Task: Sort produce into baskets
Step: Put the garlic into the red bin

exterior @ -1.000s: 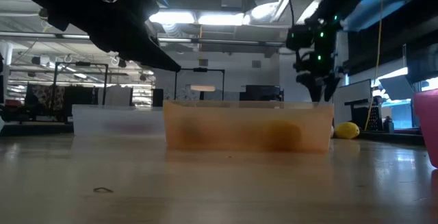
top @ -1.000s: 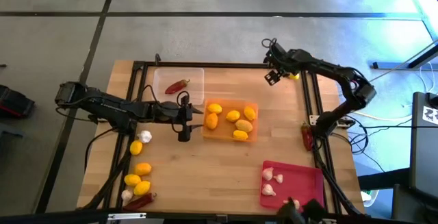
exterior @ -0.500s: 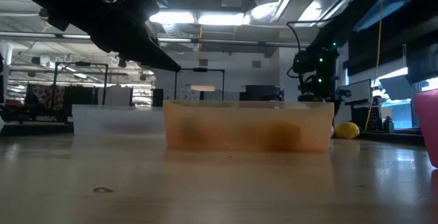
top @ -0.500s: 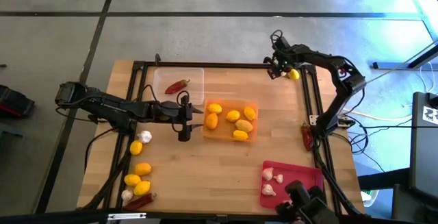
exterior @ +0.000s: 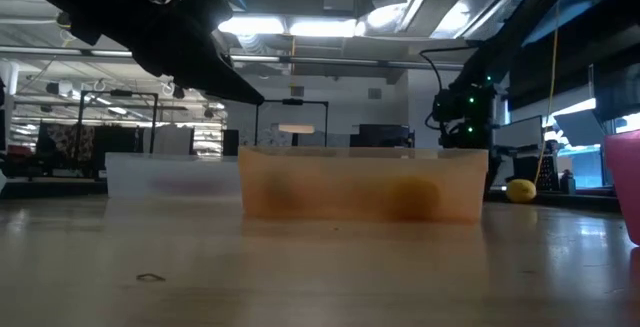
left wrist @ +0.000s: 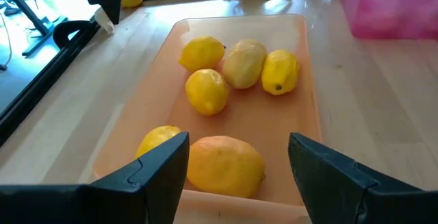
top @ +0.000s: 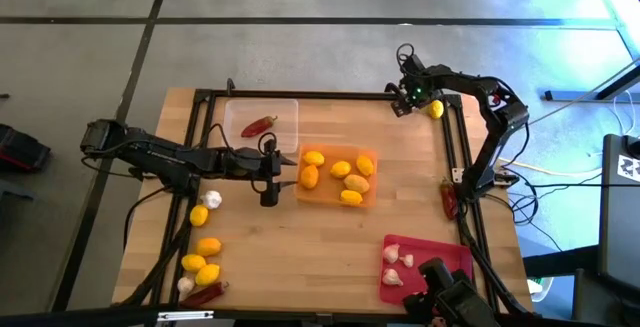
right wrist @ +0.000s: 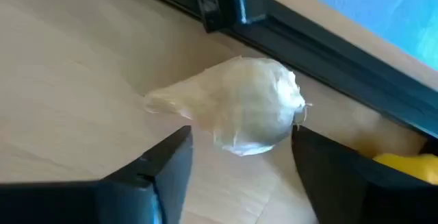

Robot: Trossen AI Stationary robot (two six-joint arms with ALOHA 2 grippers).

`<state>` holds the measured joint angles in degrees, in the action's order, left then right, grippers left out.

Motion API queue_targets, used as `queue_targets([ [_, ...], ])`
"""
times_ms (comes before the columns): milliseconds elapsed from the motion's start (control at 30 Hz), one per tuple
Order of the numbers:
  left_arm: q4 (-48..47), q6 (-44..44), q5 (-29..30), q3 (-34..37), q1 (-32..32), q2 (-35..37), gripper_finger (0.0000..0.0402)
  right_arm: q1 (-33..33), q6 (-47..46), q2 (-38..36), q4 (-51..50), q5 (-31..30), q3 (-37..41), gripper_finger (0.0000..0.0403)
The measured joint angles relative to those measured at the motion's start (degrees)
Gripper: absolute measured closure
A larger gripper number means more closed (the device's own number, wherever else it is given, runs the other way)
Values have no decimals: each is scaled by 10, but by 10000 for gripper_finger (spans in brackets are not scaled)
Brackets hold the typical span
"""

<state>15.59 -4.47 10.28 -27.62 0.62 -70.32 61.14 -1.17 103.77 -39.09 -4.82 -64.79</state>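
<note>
Wooden tabletop, far right corner: the right gripper (top: 404, 94), fingers apart, straddles a garlic bulb (right wrist: 250, 116) lying on the boards beside the black frame rail (right wrist: 321, 66), a lemon (top: 435, 109) just beyond. A clean pick likely means closing squarely on the bulb's round body, not its papery tail, then carrying it to the red-pink tray (top: 445, 257). The left gripper (top: 270, 177), jaws apart and empty, waits beside the orange tray (top: 371, 157).

We see bare desk (top: 300, 237) in the middle, open for passing. Around the garlic bulb (right wrist: 250, 107) the black frame rail (right wrist: 321, 53) crowds one side and a lemon (top: 435, 109) lies just beside. Orange tray (top: 338, 177) sits ahead of the left gripper (top: 272, 172).
</note>
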Motion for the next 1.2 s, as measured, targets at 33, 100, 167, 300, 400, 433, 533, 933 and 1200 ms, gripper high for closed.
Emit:
queue_targets([
  [33,0,0,0,0,0,0,155,0,0,0,1,3,0,184],
  [100,0,0,0,0,0,0,155,0,1,0,0,5,0,211],
  [167,0,0,0,0,0,0,155,0,2,0,0,4,0,237],
  [300,0,0,0,0,0,0,155,0,5,0,1,0,0,279],
  [400,-1,0,0,0,0,0,155,0,15,0,-3,0,0,296],
  [433,-1,0,0,0,0,0,155,0,15,0,-8,-1,0,299],
  [533,-1,-2,0,0,0,0,155,0,15,0,-36,-1,-6,300],
  [933,-1,-3,0,0,0,0,155,0,-19,0,-74,-1,-68,168],
  [1200,-5,-2,0,0,0,0,155,0,-45,26,-42,-1,-68,143],
])
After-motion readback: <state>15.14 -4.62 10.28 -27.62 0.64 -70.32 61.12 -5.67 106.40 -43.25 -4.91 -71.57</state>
